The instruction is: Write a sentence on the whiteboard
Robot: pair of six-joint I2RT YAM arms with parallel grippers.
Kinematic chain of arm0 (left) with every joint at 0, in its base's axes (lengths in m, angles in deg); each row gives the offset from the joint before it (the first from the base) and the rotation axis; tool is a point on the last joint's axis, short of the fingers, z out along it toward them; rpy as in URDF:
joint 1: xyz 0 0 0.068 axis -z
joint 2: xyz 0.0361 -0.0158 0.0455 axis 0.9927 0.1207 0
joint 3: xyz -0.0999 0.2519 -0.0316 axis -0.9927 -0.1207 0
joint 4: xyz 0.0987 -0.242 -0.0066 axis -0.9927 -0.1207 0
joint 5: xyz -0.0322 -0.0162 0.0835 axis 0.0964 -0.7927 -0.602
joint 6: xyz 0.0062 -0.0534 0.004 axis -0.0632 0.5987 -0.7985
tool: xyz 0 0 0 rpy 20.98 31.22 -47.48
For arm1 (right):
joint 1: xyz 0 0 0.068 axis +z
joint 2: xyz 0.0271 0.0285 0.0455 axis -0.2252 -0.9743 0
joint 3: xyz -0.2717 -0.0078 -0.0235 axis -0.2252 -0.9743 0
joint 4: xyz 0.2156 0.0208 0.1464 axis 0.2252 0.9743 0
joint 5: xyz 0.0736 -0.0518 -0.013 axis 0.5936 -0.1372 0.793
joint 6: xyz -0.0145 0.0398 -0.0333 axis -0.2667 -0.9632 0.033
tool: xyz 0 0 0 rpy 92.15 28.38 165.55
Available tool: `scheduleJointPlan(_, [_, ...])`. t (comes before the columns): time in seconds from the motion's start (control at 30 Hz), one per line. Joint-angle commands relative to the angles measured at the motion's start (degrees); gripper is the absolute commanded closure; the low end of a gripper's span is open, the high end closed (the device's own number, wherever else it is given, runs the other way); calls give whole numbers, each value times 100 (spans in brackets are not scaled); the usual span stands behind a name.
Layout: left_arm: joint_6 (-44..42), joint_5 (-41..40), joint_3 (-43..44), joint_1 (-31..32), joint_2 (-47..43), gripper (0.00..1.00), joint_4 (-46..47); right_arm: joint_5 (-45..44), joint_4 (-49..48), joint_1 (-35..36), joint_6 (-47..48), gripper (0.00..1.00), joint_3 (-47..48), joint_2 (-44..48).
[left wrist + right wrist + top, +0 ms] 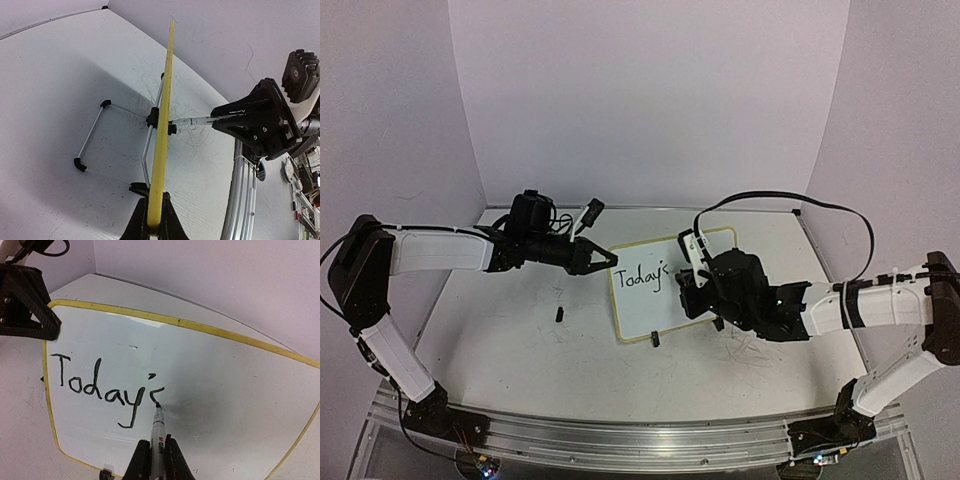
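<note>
The right tool point(156, 444) is clamping tight on a white-barrelled black marker point(157, 422), its tip touching the "s" of the black handwritten sentence point(100, 385), now almost reading "Today's". The left tool point(154, 212) is pinching shut on the yellow rim of the small rounded white whiteboard point(225, 375), which is standing mid-counter point(500, 340). Next, the marker probably needs to finish the lower curve of the "s".

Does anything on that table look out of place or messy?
A small black piece lies loose on the table, left of the whiteboard, possibly a cap. Faint grey scribbles mark the table near the board. Nothing else stands out.
</note>
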Motion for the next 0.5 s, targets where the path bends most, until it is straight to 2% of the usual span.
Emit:
scheduleJointPlan(0.0, [-213,-262,85,-37,-210,100,207,-73,72,-12,-93,100,-58,108])
scheduleJointPlan(0.47, [-213,-254,77,-37,-225,100,208,151,36,-16,-73,100,30,3])
